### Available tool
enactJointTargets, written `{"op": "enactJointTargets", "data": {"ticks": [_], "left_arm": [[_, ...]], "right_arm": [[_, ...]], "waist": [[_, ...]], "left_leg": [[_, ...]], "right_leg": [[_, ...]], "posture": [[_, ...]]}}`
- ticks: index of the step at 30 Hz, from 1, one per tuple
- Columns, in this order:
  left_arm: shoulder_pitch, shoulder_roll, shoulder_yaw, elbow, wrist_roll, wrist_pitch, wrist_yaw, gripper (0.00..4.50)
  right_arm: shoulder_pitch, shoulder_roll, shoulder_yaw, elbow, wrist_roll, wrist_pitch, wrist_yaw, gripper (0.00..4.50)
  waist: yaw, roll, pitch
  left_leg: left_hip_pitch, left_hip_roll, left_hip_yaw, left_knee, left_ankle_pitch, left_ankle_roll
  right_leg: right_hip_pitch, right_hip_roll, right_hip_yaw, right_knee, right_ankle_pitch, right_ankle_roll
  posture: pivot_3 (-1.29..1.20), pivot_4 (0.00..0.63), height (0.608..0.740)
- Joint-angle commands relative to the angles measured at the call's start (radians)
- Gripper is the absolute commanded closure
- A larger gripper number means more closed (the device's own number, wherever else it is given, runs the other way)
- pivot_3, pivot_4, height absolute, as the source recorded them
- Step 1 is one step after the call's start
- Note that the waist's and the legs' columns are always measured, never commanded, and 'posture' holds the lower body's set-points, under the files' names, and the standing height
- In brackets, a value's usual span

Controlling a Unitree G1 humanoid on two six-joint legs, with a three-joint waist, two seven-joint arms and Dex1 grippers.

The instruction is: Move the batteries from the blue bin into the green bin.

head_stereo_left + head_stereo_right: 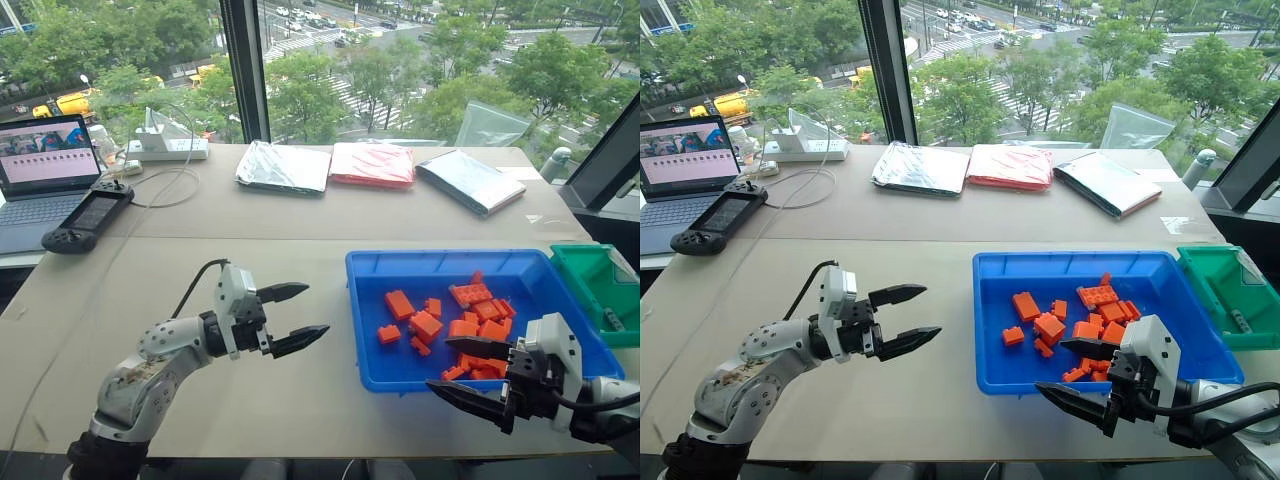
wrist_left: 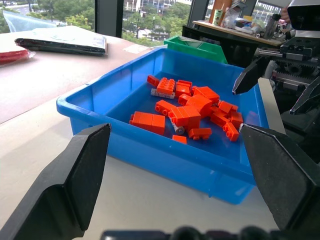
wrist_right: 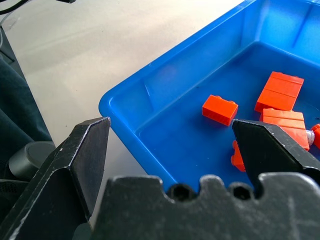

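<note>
The blue bin (image 1: 455, 263) sits on the table at the right and holds a heap of orange blocks (image 1: 470, 320). Slim silvery batteries (image 2: 159, 93) peek out from among the blocks, mostly covered. Beside the blue bin on its right stands the green bin (image 1: 585, 262), with a small dark cylinder (image 1: 612, 320) lying inside. My right gripper (image 1: 440, 364) is open and empty above the blue bin's near edge. My left gripper (image 1: 315, 310) is open and empty, hanging over bare table left of the blue bin and pointing at it.
A laptop (image 1: 40, 165), a black handheld controller (image 1: 88, 220) and a white power strip (image 1: 170, 148) with cables lie at the far left. Three flat foil bags, silver (image 1: 285, 165), red (image 1: 372, 163) and dark (image 1: 470, 180), line the far edge by the window.
</note>
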Motion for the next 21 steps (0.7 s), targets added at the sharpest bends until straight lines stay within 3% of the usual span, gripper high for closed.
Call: {"op": "enactJointTargets", "data": {"ticks": [1, 5, 14, 21], "left_arm": [[-0.022, -0.011, -0.010, 0.006, 0.007, -0.033, -0.015, 0.04], [-0.037, -0.021, -0.019, 0.036, 0.012, -0.049, -0.036, 0.04], [-0.034, 0.016, -0.019, 0.035, -0.013, -0.040, -0.115, 0.04], [-0.031, 0.035, -0.028, 0.060, 0.001, -0.070, -0.181, 0.04]], "right_arm": [[0.001, 0.013, -0.008, -0.007, -0.020, -0.029, -0.020, 0.00], [-0.035, 0.025, -0.030, 0.029, -0.060, -0.016, -0.093, 0.00], [-0.194, -0.071, -0.024, 0.192, -0.205, 0.097, -0.266, 0.00], [-0.242, -0.104, 0.070, 0.268, -0.296, 0.074, -0.245, 0.00]], "waist": [[0.000, 0.000, 0.000], [0.000, 0.000, 0.000], [-0.002, 0.002, 0.000], [-0.003, 0.004, 0.001]], "left_leg": [[0.000, 0.000, 0.000, 0.000, 0.000, 0.000], [0.000, 0.000, 0.000, 0.000, 0.000, 0.000], [0.000, 0.000, 0.000, -0.001, 0.000, 0.000], [-0.001, 0.000, 0.001, -0.001, 0.000, 0.000]], "right_leg": [[0.000, 0.000, 0.000, 0.000, 0.000, 0.000], [0.000, 0.000, 0.000, 0.000, 0.000, 0.000], [0.000, 0.000, 0.000, 0.000, 0.000, 0.000], [-0.001, 0.000, 0.000, 0.000, 0.000, 0.000]], "posture": [[0.00, 0.150, 0.740], [0.00, 0.150, 0.740], [0.00, 0.150, 0.740], [0.00, 0.150, 0.740]]}}
